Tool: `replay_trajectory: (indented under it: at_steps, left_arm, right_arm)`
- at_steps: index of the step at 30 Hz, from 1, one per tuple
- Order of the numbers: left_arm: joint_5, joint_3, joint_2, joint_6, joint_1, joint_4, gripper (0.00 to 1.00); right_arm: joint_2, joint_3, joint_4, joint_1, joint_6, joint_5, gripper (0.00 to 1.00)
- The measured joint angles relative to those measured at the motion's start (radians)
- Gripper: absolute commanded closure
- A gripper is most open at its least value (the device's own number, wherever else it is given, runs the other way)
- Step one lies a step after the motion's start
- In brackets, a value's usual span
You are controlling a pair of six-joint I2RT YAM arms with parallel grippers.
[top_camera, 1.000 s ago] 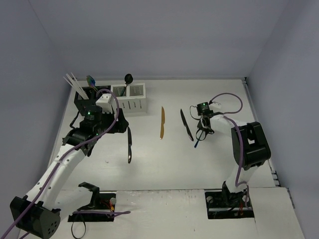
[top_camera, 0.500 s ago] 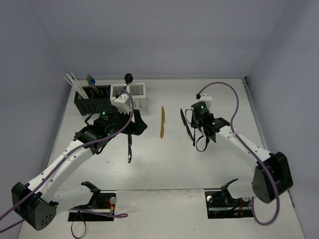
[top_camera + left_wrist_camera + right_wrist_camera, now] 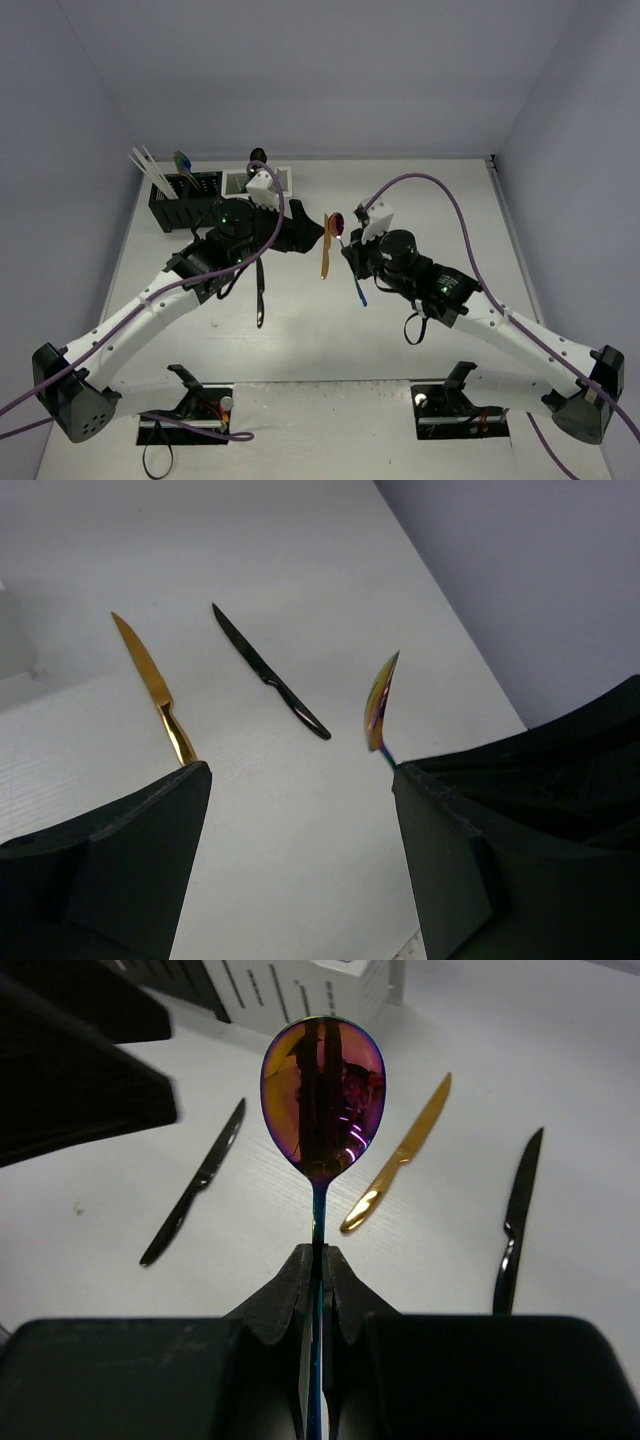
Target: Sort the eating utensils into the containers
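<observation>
My right gripper [image 3: 350, 258] [image 3: 318, 1252] is shut on the blue handle of an iridescent pink-purple spoon [image 3: 338, 222] [image 3: 322, 1095] and holds it bowl-up above the table centre. My left gripper [image 3: 305, 235] [image 3: 300, 870] is open and empty, close to the spoon's left. The spoon also shows in the left wrist view [image 3: 380, 700]. On the table lie a gold knife [image 3: 325, 255] [image 3: 155, 690] [image 3: 400, 1155] and two black knives, one on the left [image 3: 260, 295] [image 3: 195, 1185] and one on the right [image 3: 270, 675] [image 3: 515, 1215]. The black caddy [image 3: 185, 190] and the white caddy [image 3: 245, 180] [image 3: 300, 985] stand at the back left.
The black caddy holds pale chopsticks [image 3: 148, 165] and a blue-green utensil [image 3: 183, 160]. The white caddy holds a black spoon [image 3: 258, 155] and is partly hidden by my left arm. Grey walls close the table's back and sides.
My right gripper has lifted the iridescent spoon and carried it left toward the centre. My left gripper has swung right, away from the caddies, to just beside the spoon.
</observation>
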State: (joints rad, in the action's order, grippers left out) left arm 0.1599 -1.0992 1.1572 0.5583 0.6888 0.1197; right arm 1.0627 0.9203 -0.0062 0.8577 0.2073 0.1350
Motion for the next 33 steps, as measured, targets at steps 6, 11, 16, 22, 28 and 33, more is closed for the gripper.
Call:
replay_trajectory:
  at_steps: [6, 11, 16, 22, 28, 33]
  left_arm:
    - [-0.069, -0.031, 0.048, -0.001, 0.078, -0.022, 0.36]
    - [-0.119, -0.047, 0.09, -0.006, 0.115, -0.015, 0.51]
    - [-0.179, -0.064, 0.124, -0.021, 0.137, -0.008, 0.82]
    - [-0.208, -0.065, 0.123, -0.038, 0.155, -0.036, 1.0]
    - [-0.226, -0.061, 0.12, -0.078, 0.155, -0.065, 1.0]
    - [-0.322, -0.06, 0.111, -0.175, 0.15, -0.06, 1.0]
  right_arm:
    - [0.0, 0.0, 0.007, 0.044, -0.015, -0.023, 1.0]
    - [0.0, 0.0, 0.018, 0.053, -0.016, -0.023, 1.0]
    - [0.0, 0.0, 0.027, 0.055, -0.016, -0.023, 1.0]
    - [0.008, -0.008, 0.049, 0.056, -0.016, -0.025, 0.96]
    - [0.016, -0.011, 0.068, 0.059, -0.018, -0.024, 0.47]
    - [0.015, -0.019, 0.073, 0.06, -0.021, -0.004, 0.31]
